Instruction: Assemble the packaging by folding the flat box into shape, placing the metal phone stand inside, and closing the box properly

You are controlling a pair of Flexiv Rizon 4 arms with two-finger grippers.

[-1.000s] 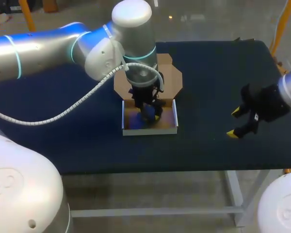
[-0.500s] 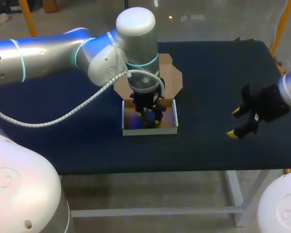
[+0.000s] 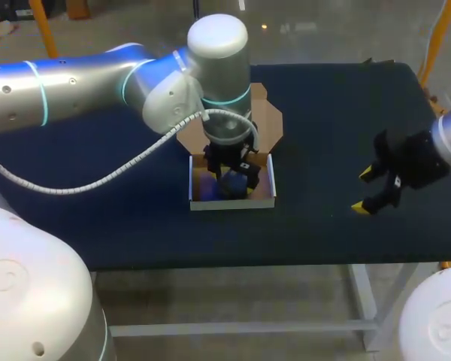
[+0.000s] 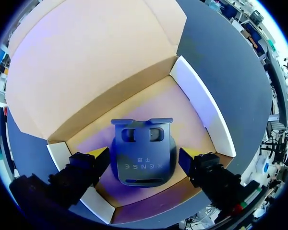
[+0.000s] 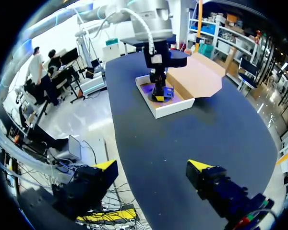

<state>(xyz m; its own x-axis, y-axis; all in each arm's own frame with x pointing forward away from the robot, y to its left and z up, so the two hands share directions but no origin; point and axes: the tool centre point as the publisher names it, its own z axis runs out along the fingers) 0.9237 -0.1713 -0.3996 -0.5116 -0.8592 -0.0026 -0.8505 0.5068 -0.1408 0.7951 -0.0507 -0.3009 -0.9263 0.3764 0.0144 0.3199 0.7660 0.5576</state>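
Directly under my left gripper (image 4: 143,160), the phone stand (image 4: 143,152) lies flat in the box (image 4: 201,110), between open fingers flanking its sides, its length pointing at the lid flap (image 4: 96,62) ahead; my right gripper (image 5: 152,166) hangs open, well apart.

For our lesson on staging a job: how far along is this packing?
Done: the box is folded up, walls standing, and the phone stand lies inside it. In hand: the left tool hangs open astride the stand. Left: the lid lies open behind, not yet closed; the right tool hovers open and empty, apart.
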